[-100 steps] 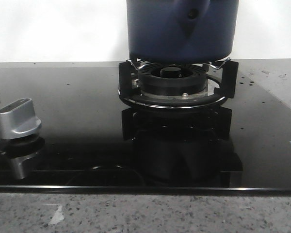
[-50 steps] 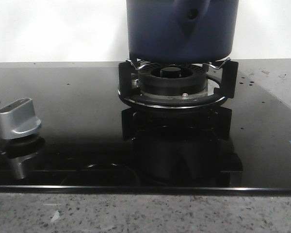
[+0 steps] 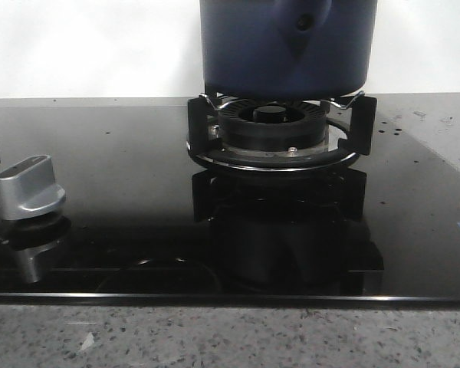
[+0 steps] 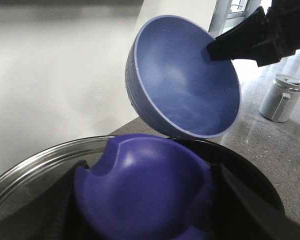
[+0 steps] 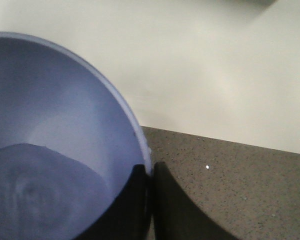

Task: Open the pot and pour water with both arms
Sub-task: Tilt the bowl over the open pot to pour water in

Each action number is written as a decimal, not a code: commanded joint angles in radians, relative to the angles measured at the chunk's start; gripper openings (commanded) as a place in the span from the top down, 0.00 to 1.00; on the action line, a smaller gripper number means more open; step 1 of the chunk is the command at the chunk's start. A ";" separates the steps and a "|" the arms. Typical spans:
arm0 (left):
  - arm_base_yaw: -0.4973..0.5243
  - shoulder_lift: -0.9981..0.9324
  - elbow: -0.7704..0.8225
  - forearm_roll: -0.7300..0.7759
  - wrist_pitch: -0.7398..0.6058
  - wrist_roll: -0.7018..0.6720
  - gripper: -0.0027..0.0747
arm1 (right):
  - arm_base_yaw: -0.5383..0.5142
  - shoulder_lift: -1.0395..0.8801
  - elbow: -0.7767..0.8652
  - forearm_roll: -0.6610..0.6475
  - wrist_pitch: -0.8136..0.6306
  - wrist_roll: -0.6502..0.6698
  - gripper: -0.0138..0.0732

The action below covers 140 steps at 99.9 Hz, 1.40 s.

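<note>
Here, the large dark navy-blue round pot [image 3: 288, 46] is sitting on the black pronged burner stand [image 3: 280, 136] of a glossy black glass cooktop [image 3: 123, 199], out of both wrist cameras' sight as a whole. In the left wrist view, the left gripper [image 4: 140, 220] is carrying a lid [image 4: 145, 185] with a bright steel rim by its rounded purple-blue knob, its dark fingers [image 4: 250, 210] flanking the knob on both sides and apparently clamped on it, presumably keeping the pot's mouth clear for pouring. Just beyond that gripper, a pale blue round bowl [image 4: 185, 85] is hanging tilted with its hollow facing the camera, pinched at its rim by the black right gripper [image 4: 230, 46]. The right wrist view is showing the same bowl [image 5: 55, 150] up close: the right gripper's two dark fingers [image 5: 132, 210] are closing together on the rim, one inside and one outside, and a pool of water [image 5: 35, 195] is lying low in the bowl. The tilt appears meant to bring the water toward the lip; pouring looks about to begin rather than finished. Well beyond the right gripper, a grey lidded jar [image 4: 280, 97] is standing on the speckled stone surface [image 5: 250, 190]. A silver control knob [image 3: 29, 188] is sitting far from the pot.
</note>
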<state>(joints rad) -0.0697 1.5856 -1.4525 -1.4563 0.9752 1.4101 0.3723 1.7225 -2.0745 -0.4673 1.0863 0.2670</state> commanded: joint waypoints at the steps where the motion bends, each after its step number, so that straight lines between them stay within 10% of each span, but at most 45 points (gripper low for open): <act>1: 0.001 -0.049 -0.031 -0.097 0.005 -0.001 0.56 | 0.000 -0.044 -0.036 -0.069 -0.098 0.006 0.89; 140: 0.001 -0.049 -0.031 -0.095 0.005 -0.001 0.56 | 0.050 -0.036 -0.001 -0.304 -0.116 -0.019 0.89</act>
<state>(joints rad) -0.0697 1.5856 -1.4525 -1.4563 0.9752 1.4101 0.4217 1.7356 -2.0509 -0.6846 1.0528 0.2535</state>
